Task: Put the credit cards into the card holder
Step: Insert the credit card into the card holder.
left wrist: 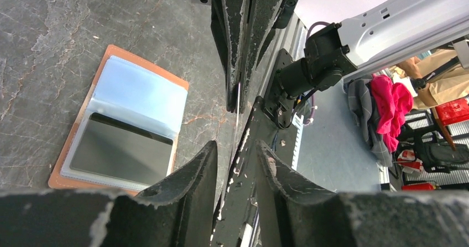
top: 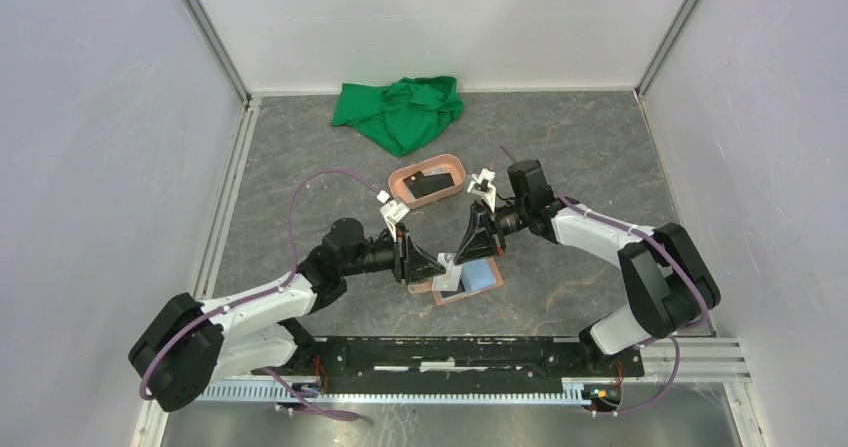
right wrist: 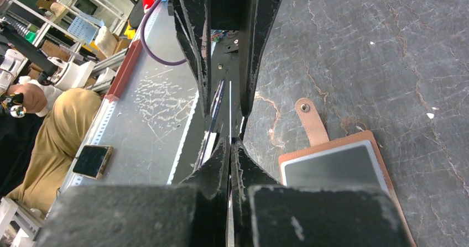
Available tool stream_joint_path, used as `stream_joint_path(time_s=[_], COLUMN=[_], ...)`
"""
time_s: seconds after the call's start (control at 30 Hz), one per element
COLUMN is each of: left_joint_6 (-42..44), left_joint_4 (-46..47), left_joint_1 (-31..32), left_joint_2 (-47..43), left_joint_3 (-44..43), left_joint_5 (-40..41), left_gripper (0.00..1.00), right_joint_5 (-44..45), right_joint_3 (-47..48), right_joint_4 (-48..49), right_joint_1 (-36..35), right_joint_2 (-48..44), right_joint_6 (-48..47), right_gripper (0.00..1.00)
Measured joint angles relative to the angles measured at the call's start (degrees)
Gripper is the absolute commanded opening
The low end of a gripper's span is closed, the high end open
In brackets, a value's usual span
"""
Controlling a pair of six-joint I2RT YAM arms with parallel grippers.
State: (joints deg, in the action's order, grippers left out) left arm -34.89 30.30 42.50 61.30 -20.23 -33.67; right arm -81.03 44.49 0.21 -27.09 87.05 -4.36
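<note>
Top external, spotter one: step in hand, by my reading, is a hand-over of one card between your grippers, above the card holder [right wrist: 313,126]. Nothing is going into a sleeve yet.

Spotter two: Agreed. Left side first. Your left arm reaches in from the near left, forearm low and level, wrist pointing right. The left gripper [left wrist: 236,147] stands part-open, jaws straddling the held card [right wrist: 229,111], which shows edge-on. Left wrist view has your left fingers [left wrist: 202,172] apart with a gap between them. No clamp from that side that I can see.

Spotter one: Centre. The card holder lies open and flat on the table [top: 580,147], just under both grippers. A black card [left wrist: 121,150] already sits in its left sleeve. Farther off, the pink tray [top: 398,179] has another dark card [top: 432,183] waiting in it.

Spotter two: Right side. Your right arm comes in from the far right, elbow high, wrist angled down and left. The right gripper [right wrist: 230,143] is pinched tight on the held card. I can't tell the card's colour from its edge.

Spotter one: Next move, as I judge it: get a firm left grip before the right lets go, then lay the card flat and line it up with a free sleeve mouth. It's thin and slick, so watch for slip or twist during the swap.
</note>
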Motion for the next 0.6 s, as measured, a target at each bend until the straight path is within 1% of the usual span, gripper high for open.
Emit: stream_joint_path(time_s=[0.27,0.53,0.57,0.6], left_joint_6=[-1.6,-2.3,-2.4,-2.8], left_joint_4=[1.9,4.3,4.6,4.9], left_joint_1=[0.1,0.3,0.4,0.4], left_joint_2=[1.4,2.7,3.0,3.3], left_joint_3=[1.4,1.8,1.8,1.8], left_joint_5=[-0.1,-1.0,-1.1,-1.2], left_gripper=[0.32,0.33,0.29,0.16], right_joint_5=[0.0,0.0,0.0,0.0], right_joint_3=[0.1,0.1,0.1,0.1], right_joint_4=[-0.3,-0.3,-0.3,-0.3], right_joint_1=[0.2,0.4,0.4,0.4], right_joint_2=[0.0,0.0,0.0,0.0], right_joint_6=[0.0,0.0,0.0,0.0], right_gripper=[0.0,0.0,0.0,0.0])
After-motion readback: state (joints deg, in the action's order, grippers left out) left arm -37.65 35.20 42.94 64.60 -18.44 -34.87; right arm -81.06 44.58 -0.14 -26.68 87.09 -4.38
